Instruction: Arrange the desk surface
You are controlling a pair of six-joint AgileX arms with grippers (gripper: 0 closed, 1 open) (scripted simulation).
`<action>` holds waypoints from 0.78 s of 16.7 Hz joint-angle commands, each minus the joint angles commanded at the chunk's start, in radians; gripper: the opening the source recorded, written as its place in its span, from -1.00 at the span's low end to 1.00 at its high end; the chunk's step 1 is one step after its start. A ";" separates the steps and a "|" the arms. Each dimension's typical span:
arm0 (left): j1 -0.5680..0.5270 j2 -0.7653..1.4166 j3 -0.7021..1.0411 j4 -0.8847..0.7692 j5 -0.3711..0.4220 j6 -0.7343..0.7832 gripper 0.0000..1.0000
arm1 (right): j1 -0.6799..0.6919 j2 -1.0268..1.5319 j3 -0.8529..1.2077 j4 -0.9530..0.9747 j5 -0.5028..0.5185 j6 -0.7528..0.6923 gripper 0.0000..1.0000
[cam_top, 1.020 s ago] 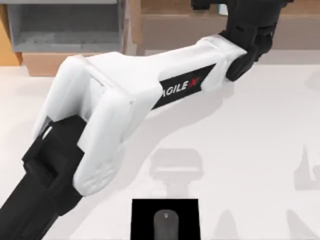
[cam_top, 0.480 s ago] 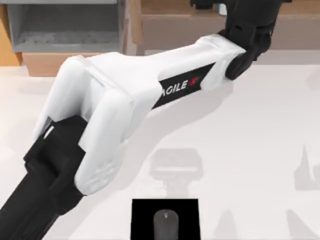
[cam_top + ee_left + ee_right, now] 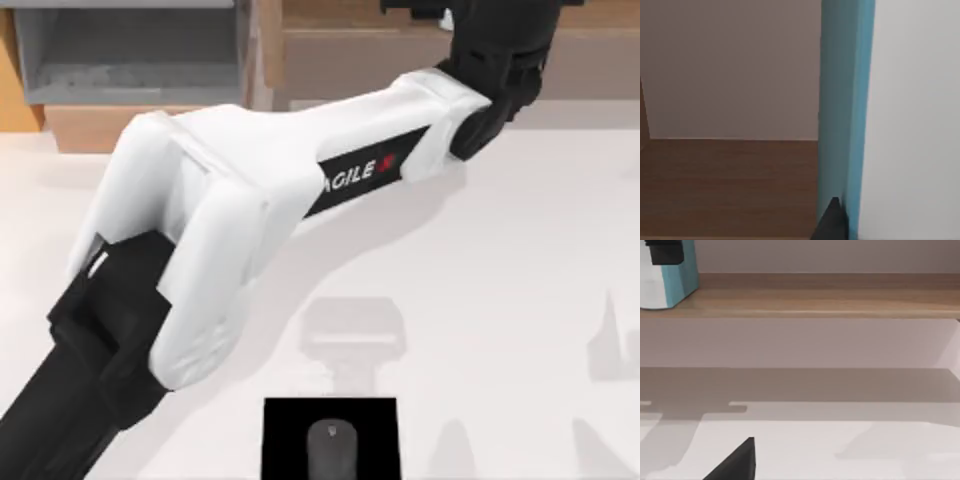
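The white desk surface (image 3: 490, 260) spans the top view. My left arm reaches across it from the lower left to the wooden shelf (image 3: 350, 50) at the back. There my left gripper (image 3: 500, 25) is shut on an upright teal-and-white book (image 3: 845, 100). In the left wrist view one black fingertip (image 3: 832, 220) lies against the book's teal edge. The right wrist view has the book (image 3: 677, 275) standing on the shelf board (image 3: 815, 302), with the left gripper (image 3: 665, 252) on top of it. My right gripper (image 3: 735, 462) hangs low over the desk, facing the shelf.
A black square pad (image 3: 330, 435) with a grey mouse (image 3: 330, 448) on it lies at the front middle edge. A grey open compartment (image 3: 130, 50) sits at the back left, beside the wooden unit.
My left gripper has crept slightly farther back toward the shelf with the book. The mouse, pad and right arm have not moved.
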State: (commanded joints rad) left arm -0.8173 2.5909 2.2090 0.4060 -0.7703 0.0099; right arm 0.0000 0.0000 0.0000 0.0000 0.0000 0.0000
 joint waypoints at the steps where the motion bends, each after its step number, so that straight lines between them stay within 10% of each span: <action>1: 0.000 0.000 0.000 0.000 0.000 0.000 -0.96 | 0.000 0.000 0.000 0.000 0.000 0.000 1.00; 13: -0.009 -0.025 -0.035 0.010 -0.009 0.001 -1.00 | 0.000 0.000 0.000 0.000 0.000 0.000 1.00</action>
State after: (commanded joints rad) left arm -0.8264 2.5664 2.1740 0.4156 -0.7796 0.0112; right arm 0.0000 0.0000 0.0000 0.0000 0.0000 0.0000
